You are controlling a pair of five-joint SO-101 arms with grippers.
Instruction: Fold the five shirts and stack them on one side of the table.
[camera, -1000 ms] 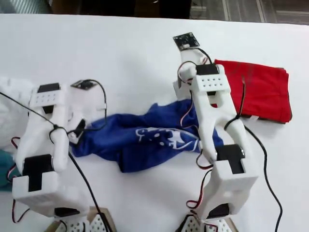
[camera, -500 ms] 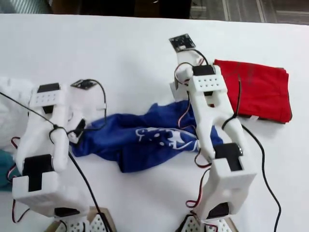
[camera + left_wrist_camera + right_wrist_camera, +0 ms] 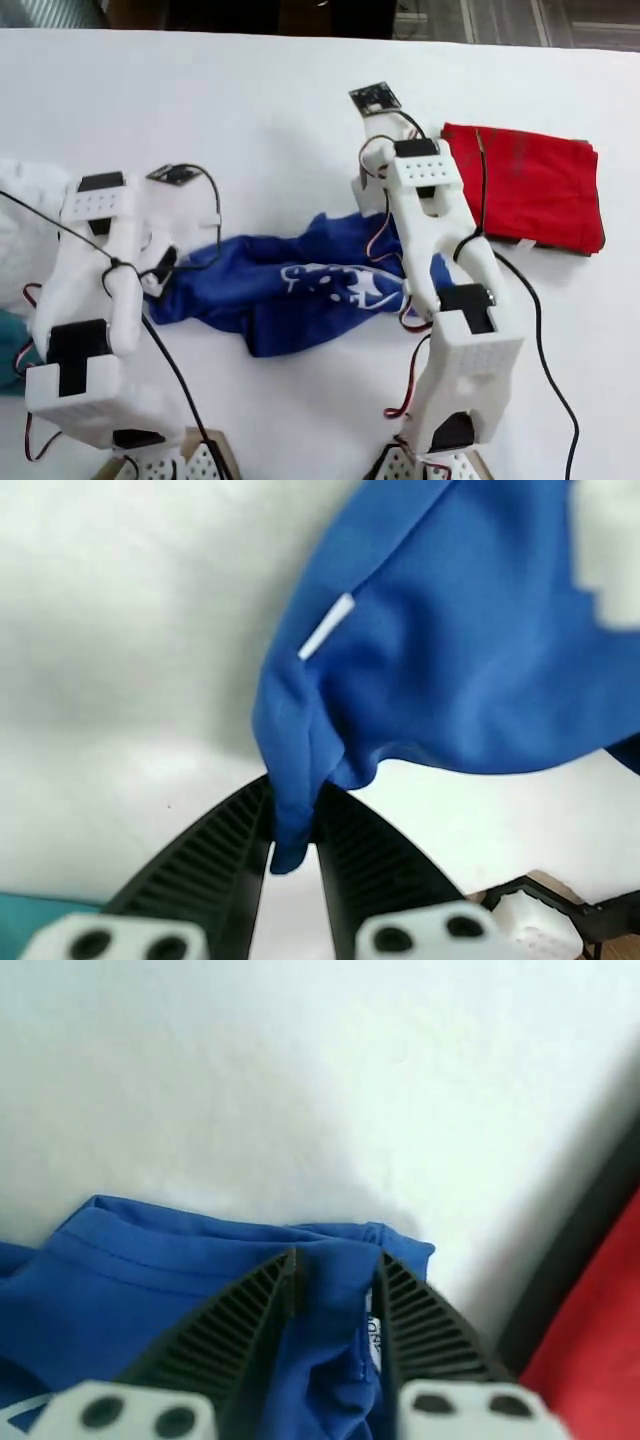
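A blue shirt (image 3: 300, 280) with white print lies bunched and stretched across the middle of the white table (image 3: 250, 110). My left gripper (image 3: 293, 815) is shut on one end of the blue shirt (image 3: 450, 650), at the shirt's left end in the high view. My right gripper (image 3: 335, 1275) is shut on a fold at the other end of the blue shirt (image 3: 150, 1280). A folded red shirt (image 3: 535, 185) lies flat on the table's right side, just beyond the right arm (image 3: 430, 220); its red edge (image 3: 590, 1360) also shows in the right wrist view.
A white garment (image 3: 20, 215) and a teal one (image 3: 10, 340) lie at the table's left edge, beside the left arm (image 3: 95, 290). Black cables (image 3: 180, 385) trail from both arms. Bare tabletop stretches across the far side.
The right arm has shifted slightly left and away from the red shirt, with the blue shirt's end now in its gripper. The left arm has stayed put.
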